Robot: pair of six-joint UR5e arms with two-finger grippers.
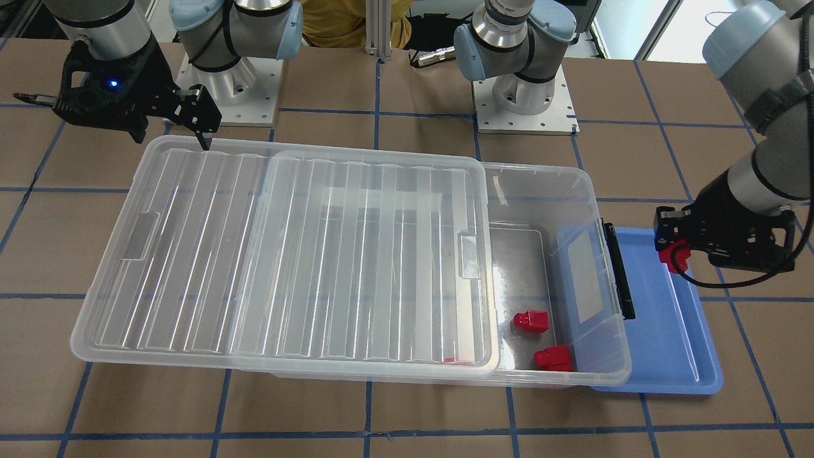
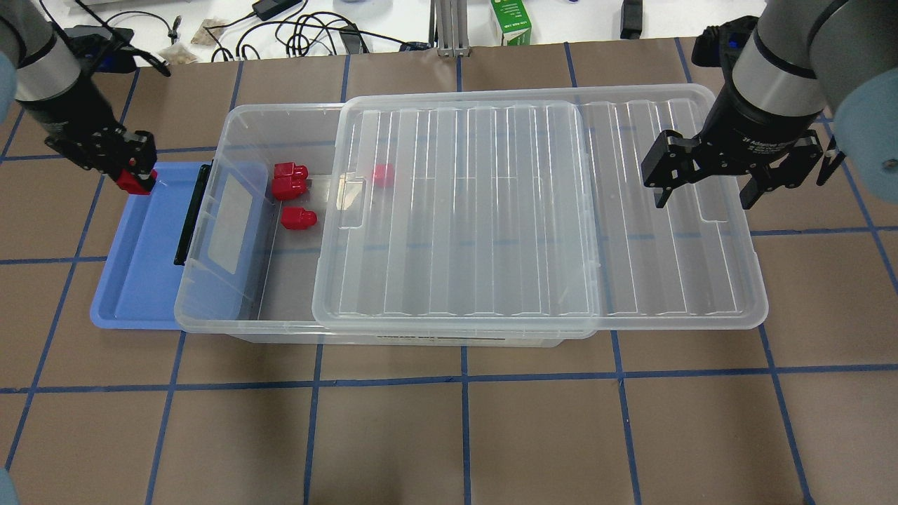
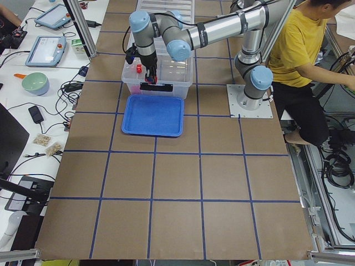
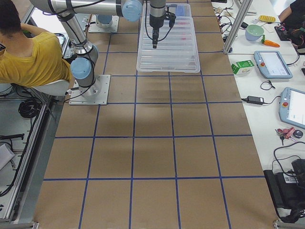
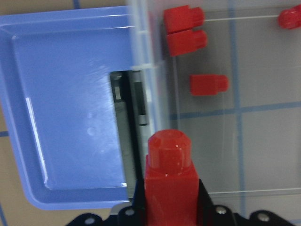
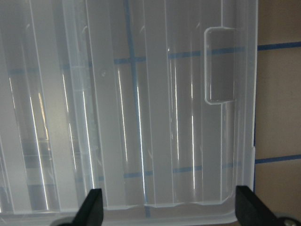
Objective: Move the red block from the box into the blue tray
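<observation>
My left gripper (image 2: 135, 179) is shut on a red block (image 2: 132, 182) and holds it above the far corner of the blue tray (image 2: 140, 280), which lies against the box's latch end. The left wrist view shows the held block (image 5: 169, 172) stub up, with the box's end wall behind it. The clear box (image 2: 238, 126) has its ribbed lid (image 2: 491, 210) slid toward my right, so its left end is open. Two red blocks (image 2: 289, 179) lie together there, another (image 2: 299, 219) lies beside them, and one (image 2: 383, 174) shows under the lid. My right gripper (image 2: 705, 189) is open and empty above the lid's right end.
The box's black latch (image 2: 188, 224) stands between the tray and the box wall. A person in a yellow shirt (image 3: 302, 44) sits behind the arm bases. Cables and a green carton (image 2: 511, 21) lie on the bench beyond the table's far edge.
</observation>
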